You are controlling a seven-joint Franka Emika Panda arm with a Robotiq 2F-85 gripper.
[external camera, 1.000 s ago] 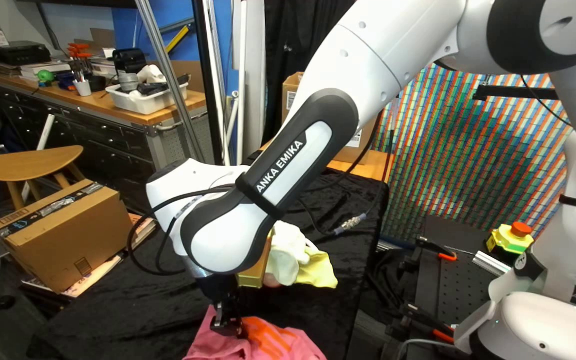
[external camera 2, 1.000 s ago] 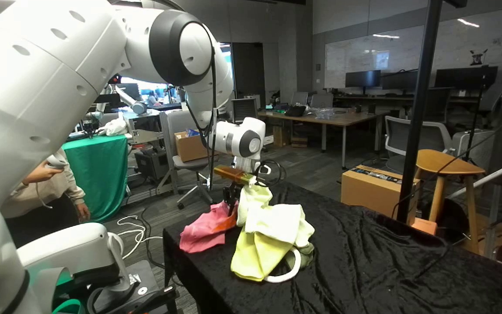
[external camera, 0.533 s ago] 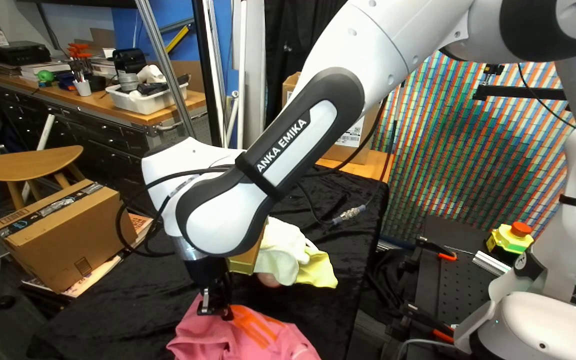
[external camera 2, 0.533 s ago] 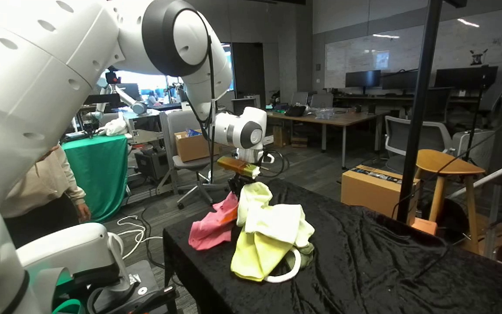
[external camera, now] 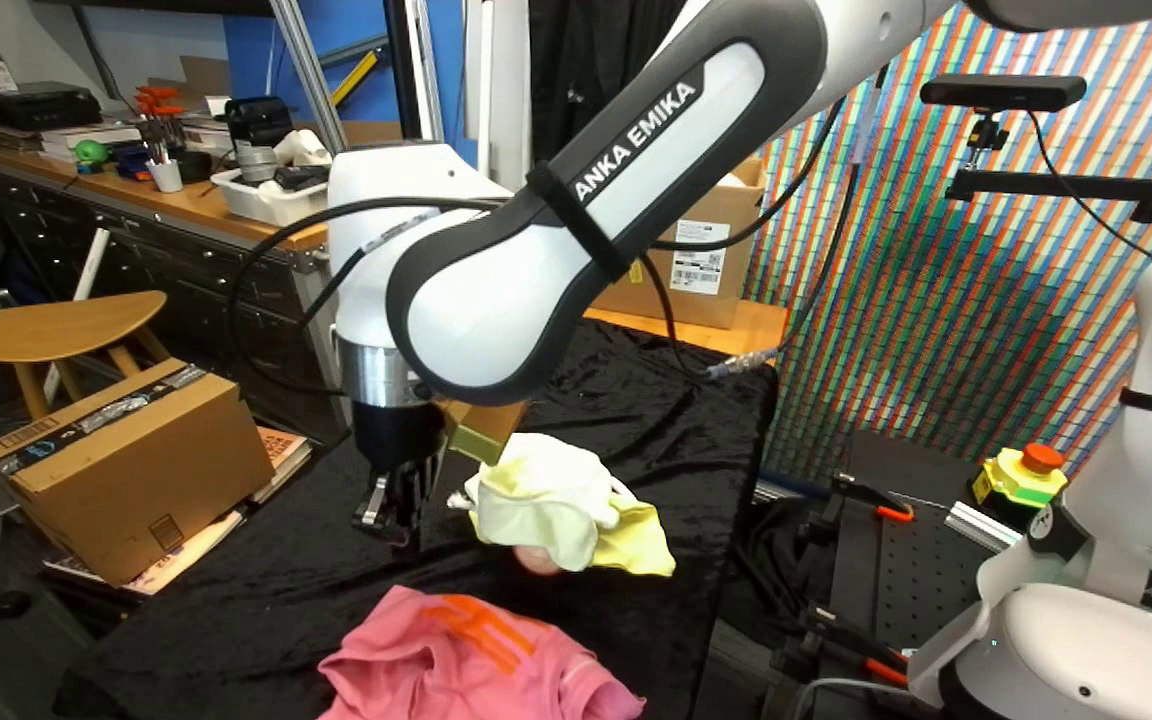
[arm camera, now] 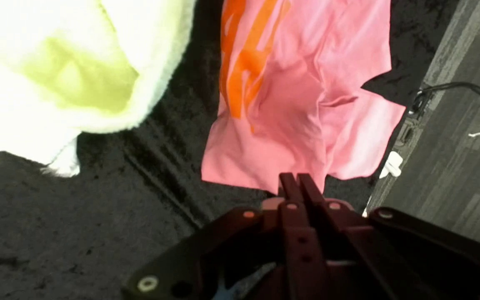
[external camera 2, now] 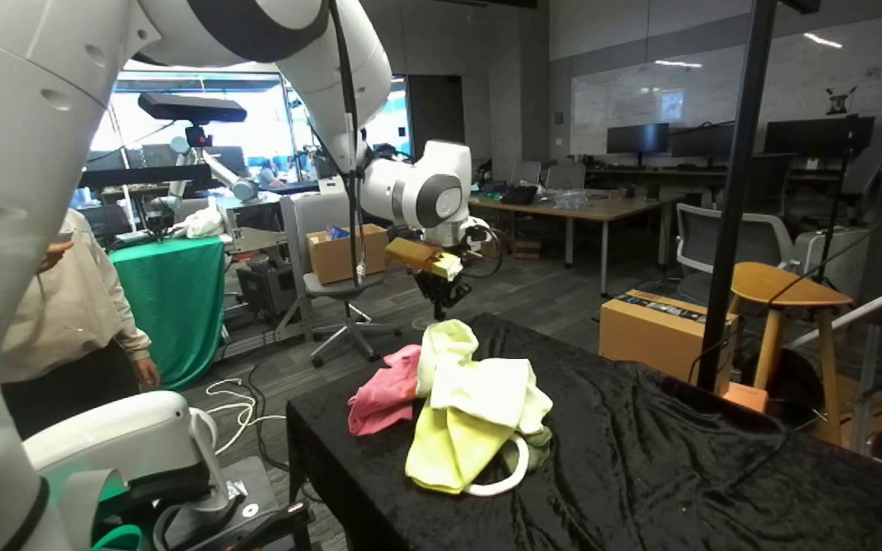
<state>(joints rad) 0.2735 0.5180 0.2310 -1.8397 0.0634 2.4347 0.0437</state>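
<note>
Bench is draped in rumpled black cloth, velvet sheen. Pink cloth lies crumpled on it, close by a heap of pale-yellow cloth. Jaws closed, fingertips together, hanging over the bench; a strip of black cloth shows between them and the pink cloth in an exterior view. Gold-and-yellow block sits on the arm, just above the jaws.

Room: grey floor, wooden stool, taped carton (in both exterior views), whiteboard and monitors at the back, black drawer cabinet, striped multicolour panel, person beside a green drape.

Writing: the arm reads "ANKA EMIKA", text butting against a black strap; "A EMIKA" low on the robot base (start of the word out of sight). Labelled carton has a white sticker with a barcode, print too small to read. Dark tape on the taped carton has markings I can't make out. Orange print on the pink cloth; can't tell if it's lettering.
</note>
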